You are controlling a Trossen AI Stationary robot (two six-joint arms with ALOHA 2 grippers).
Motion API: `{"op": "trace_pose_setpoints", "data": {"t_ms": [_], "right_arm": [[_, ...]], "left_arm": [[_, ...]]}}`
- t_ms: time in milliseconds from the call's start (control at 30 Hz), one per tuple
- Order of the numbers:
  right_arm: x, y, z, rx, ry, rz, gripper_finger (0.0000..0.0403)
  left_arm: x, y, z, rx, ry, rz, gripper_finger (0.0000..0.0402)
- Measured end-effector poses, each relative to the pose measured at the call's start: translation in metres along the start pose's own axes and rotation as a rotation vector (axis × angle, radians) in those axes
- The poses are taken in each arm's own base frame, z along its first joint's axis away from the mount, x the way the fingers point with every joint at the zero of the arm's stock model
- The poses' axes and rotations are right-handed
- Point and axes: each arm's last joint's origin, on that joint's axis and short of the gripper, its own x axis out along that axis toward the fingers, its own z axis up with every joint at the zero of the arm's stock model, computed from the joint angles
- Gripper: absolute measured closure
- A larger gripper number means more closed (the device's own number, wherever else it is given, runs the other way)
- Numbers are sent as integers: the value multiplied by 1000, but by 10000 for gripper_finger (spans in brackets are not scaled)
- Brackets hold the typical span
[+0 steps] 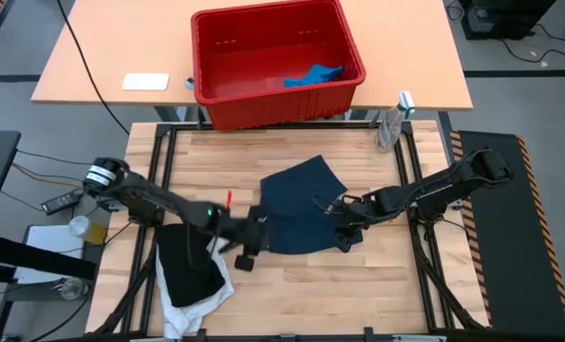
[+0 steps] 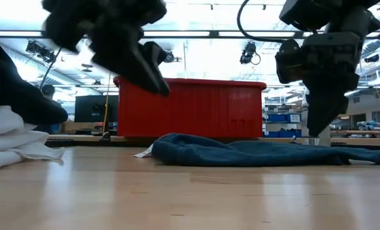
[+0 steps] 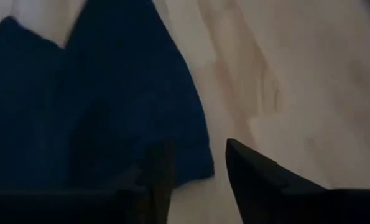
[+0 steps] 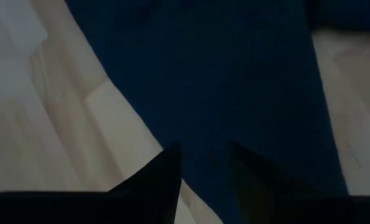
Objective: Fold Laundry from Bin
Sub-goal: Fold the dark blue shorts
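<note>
Navy garment (image 1: 301, 214) lies spread flat mid-worktop (image 1: 291, 294). Left end effector (image 1: 249, 249) is above its near left edge, fingers parted with a gap, nothing between them. Right end effector (image 1: 344, 220) is over the garment's right side, fingers apart just above the cloth; grasp cannot be confirmed. Black garment (image 1: 189, 266) sits on the white one (image 1: 192, 309) at the near left. Blue garment (image 1: 312, 76) is in the red bin (image 1: 227, 103) on the far table.
</note>
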Motion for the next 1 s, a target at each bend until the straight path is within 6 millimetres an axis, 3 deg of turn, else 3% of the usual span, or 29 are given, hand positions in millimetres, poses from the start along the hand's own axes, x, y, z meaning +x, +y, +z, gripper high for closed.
{"op": "trace_pose_setpoints", "data": {"t_ms": [133,267,633,800,1000], "right_arm": [[0,1,1,4,4,18,264],[-1,4,2,28,-7,41,264],[-1,16,0,73,-35,120,264],[-2,21,-3,68,-34,145,264],[-11,25,-7,38,-47,177,264]], "left_arm": [[15,-20,-8,138,44,-12,208],[31,-23,-16,146,71,-8,177],[56,-20,-31,116,138,13,169],[59,-13,-35,4,168,-14,213],[57,-13,-39,11,216,-55,348]]}}
